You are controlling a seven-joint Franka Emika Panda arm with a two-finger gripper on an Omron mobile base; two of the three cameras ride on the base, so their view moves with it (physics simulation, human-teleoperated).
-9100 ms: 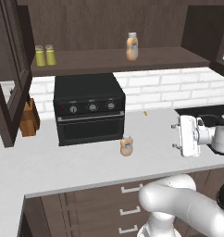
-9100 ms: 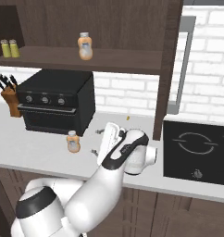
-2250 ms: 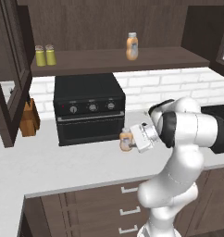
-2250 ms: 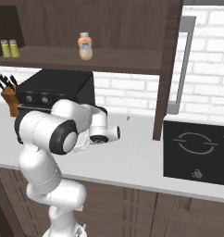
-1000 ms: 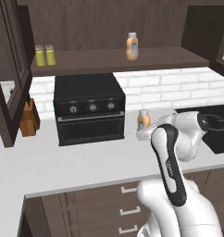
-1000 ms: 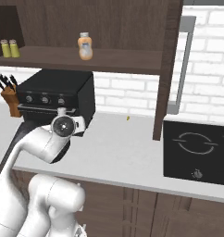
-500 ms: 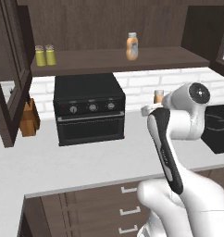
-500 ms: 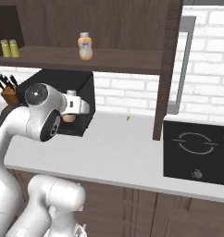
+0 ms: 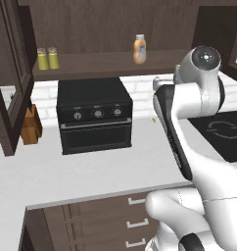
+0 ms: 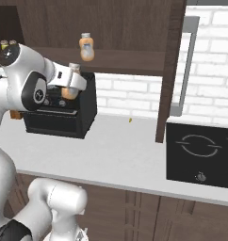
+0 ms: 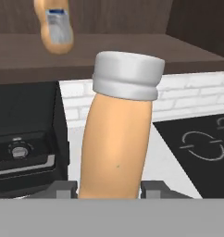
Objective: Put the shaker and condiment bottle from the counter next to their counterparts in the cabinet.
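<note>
Cabinet (image 9: 106, 29) – dark brown, doors open – carries on its 1 shelf 2 yellow-green shakers (image 9: 47, 58) side by side at the left and 1 orange bottle (image 9: 139, 49) further right, above the pale counter (image 9: 91, 169) with the black toaster oven (image 9: 93, 115) and a knife block (image 9: 30, 126) to its left. Gripper (image 11: 109, 190) is clamped on the condiment bottle (image 11: 118, 139), held upright in the air in front of the oven, below shelf height and well clear of the counter – cap uppermost.
</note>
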